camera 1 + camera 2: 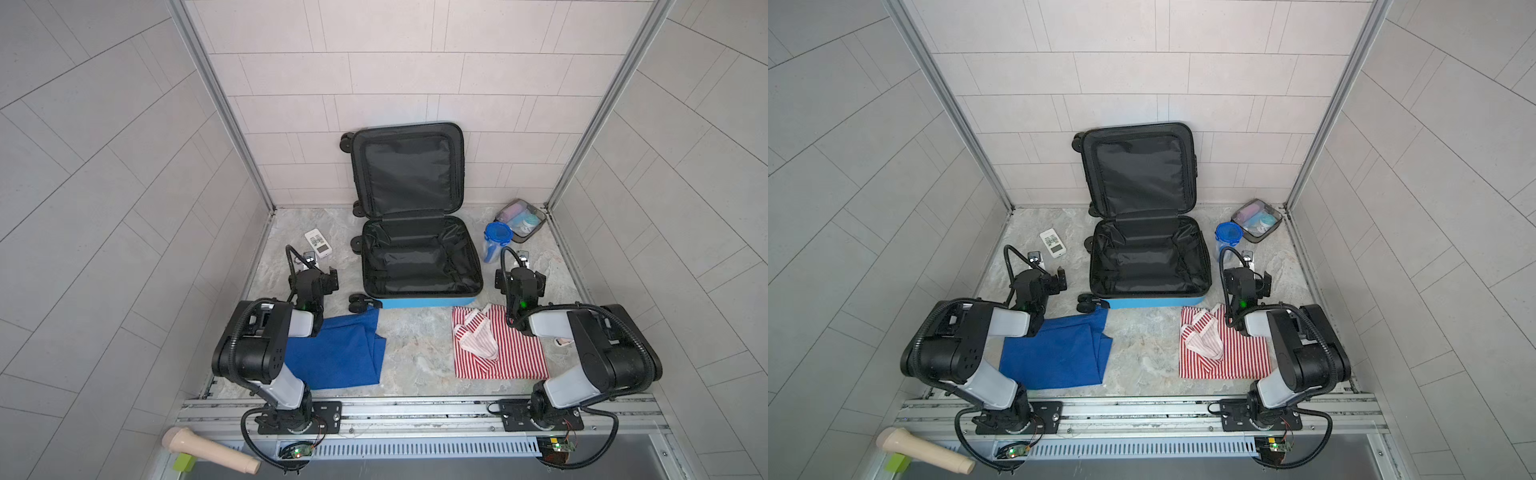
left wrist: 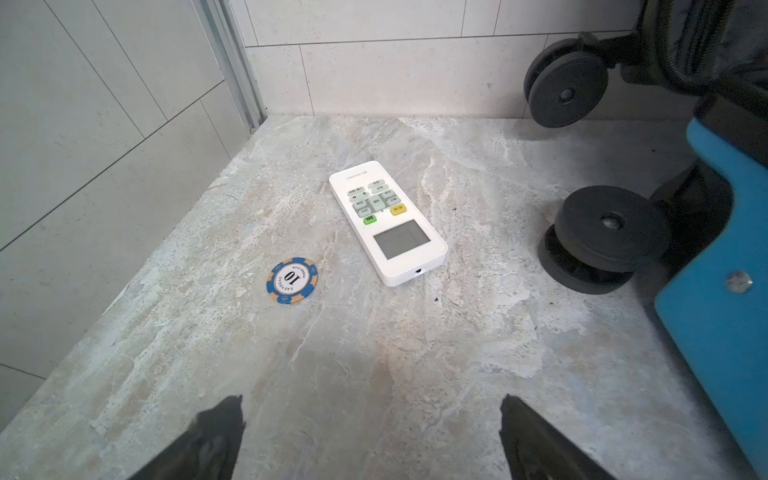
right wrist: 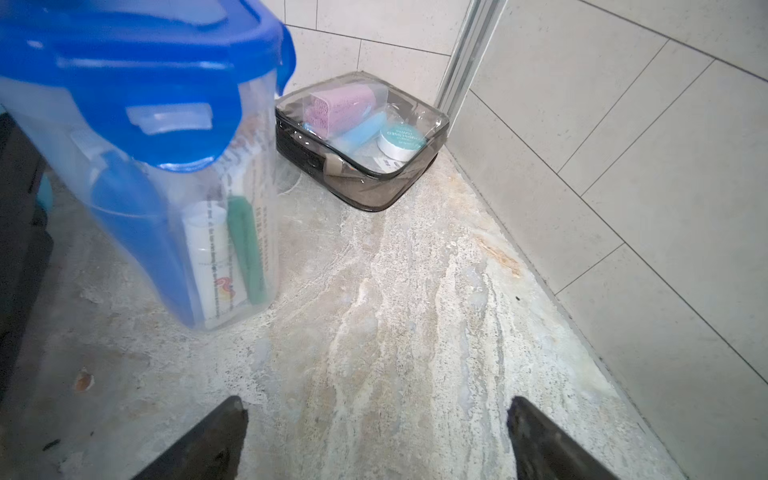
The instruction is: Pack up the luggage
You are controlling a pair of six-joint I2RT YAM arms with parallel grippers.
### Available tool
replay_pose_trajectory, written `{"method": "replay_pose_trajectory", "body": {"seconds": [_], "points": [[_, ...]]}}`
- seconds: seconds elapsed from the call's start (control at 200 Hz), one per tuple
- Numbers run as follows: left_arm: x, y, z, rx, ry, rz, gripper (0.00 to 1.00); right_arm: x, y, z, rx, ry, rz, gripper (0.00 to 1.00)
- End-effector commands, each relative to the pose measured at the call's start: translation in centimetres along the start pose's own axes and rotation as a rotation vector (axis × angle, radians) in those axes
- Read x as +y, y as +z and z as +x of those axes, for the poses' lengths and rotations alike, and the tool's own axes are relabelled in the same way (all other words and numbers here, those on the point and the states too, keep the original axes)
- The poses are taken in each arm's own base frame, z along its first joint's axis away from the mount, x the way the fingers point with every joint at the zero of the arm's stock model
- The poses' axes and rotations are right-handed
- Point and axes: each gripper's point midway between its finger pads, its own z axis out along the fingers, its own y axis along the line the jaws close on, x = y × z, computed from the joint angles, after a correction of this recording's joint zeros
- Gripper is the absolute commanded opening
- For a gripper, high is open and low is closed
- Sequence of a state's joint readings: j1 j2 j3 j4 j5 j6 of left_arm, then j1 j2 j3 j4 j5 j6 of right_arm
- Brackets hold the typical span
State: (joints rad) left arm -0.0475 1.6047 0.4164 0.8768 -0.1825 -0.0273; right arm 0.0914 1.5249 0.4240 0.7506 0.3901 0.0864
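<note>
The luggage (image 1: 428,302) (image 1: 1154,302) is a small bright-blue suitcase lying open at the back centre, its lid leaning on the rear wall and its black lining bare. In the left wrist view its blue shell (image 2: 723,291) and black wheels (image 2: 606,232) show at the side. My left gripper (image 1: 323,277) (image 1: 1054,282) (image 2: 371,401) hovers left of the case, open and holding nothing. My right gripper (image 1: 523,279) (image 1: 1254,282) (image 3: 376,403) hovers right of the case, open and holding nothing.
A blue cloth (image 1: 340,353) lies front left and a red-and-white striped cloth (image 1: 498,349) front right. A white remote (image 1: 318,244) (image 2: 386,220) and a poker chip (image 2: 291,280) lie left of the case. A blue-lidded clear container (image 1: 496,241) (image 3: 158,166) and a clear toiletry pouch (image 1: 521,220) (image 3: 361,141) stand at the back right.
</note>
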Motion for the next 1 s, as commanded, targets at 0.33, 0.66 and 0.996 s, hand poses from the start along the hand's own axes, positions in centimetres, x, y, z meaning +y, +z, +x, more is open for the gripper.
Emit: {"method": "replay_pose_trajectory", "body": {"seconds": [0.33,0.66,0.996], "points": [[0.01,0.08,-0.73,-0.021,0.008,0.0,1.0,-0.18,0.03,-0.17,0.001,0.003,0.014,0.99],[0.07,0.5,-0.47,0.0,0.001,0.0,1.0,-0.06,0.44,-0.03,0.019,0.0,0.011,1.0],[0.14,0.59,-0.51,0.0,0.001,-0.002,1.0,-0.14,0.39,-0.09,0.016,0.003,0.01,0.99]]}}
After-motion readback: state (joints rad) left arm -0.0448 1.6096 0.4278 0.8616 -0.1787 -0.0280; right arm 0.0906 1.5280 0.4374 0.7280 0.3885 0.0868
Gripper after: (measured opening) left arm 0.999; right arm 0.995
